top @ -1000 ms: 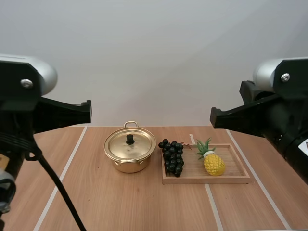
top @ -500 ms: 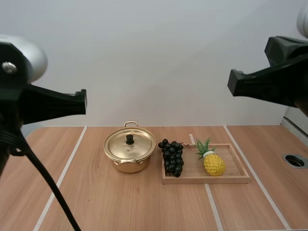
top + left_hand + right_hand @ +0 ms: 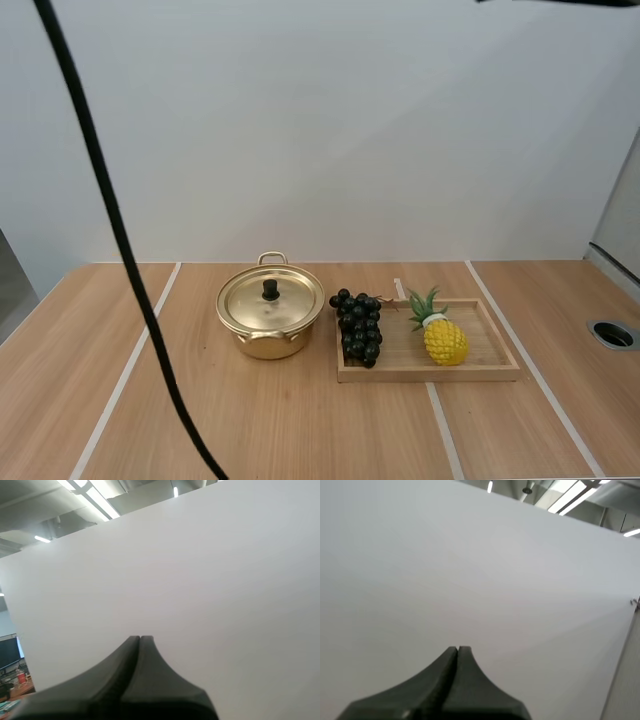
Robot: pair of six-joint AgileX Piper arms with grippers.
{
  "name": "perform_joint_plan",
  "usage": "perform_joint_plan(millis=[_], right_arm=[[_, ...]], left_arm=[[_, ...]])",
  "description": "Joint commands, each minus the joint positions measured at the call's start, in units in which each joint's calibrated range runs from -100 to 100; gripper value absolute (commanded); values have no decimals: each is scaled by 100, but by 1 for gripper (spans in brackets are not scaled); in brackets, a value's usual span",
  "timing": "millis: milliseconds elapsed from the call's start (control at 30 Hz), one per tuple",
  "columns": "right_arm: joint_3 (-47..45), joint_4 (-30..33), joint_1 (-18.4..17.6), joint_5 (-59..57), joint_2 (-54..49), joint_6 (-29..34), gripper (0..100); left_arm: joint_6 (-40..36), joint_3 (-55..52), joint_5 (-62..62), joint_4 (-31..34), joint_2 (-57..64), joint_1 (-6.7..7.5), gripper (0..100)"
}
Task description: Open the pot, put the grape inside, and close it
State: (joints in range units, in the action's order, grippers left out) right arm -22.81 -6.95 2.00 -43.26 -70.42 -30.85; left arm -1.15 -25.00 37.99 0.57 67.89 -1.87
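Beside the pot (image 3: 270, 311), grapes (image 3: 359, 327) lengthwise front-to-back on tray (image 3: 492, 350)

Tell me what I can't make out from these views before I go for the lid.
Inside of the pot: high view, covered by its lid.
Left end of the tray: high view, the grapes lie over it.
Where the arms stand over the table: both wrist views face a blank white wall.

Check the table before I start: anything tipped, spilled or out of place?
Nothing stands out. The pot sits upright with its lid seated squarely; the grapes and a pineapple rest on the wooden tray beside it. No spill or damage visible.
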Motion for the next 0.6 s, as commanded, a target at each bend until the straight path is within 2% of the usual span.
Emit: perform_joint_plan(millis=[0, 233, 300, 367, 467, 500, 533, 567], right_arm=[[373, -140, 87, 93, 313, -195, 0], [653, -259, 331, 42, 837, -236, 0], [653, -355, 384, -12, 883, -235, 0], [653, -439, 395, -77, 883, -235, 0], [664, -551, 395, -221, 883, -235, 2], [664, -551, 395, -268, 883, -235, 14], [664, -540, 395, -362, 883, -235, 34], [664, -540, 395, -424, 883, -235, 59]], left_arm=[[445, 339, -10, -609, -355, -5, 0], [757, 617, -6, -1055, -825, -5, 0], [855, 617, 129, -1154, -897, -5, 6], [959, 617, 280, -1307, -948, -5, 20], [1123, 617, 437, -1556, -992, -5, 57], [1142, 617, 509, -1607, -1011, -5, 70], [1151, 617, 572, -1630, -1011, -5, 81], [1152, 617, 593, -1644, -1022, -5, 93]])
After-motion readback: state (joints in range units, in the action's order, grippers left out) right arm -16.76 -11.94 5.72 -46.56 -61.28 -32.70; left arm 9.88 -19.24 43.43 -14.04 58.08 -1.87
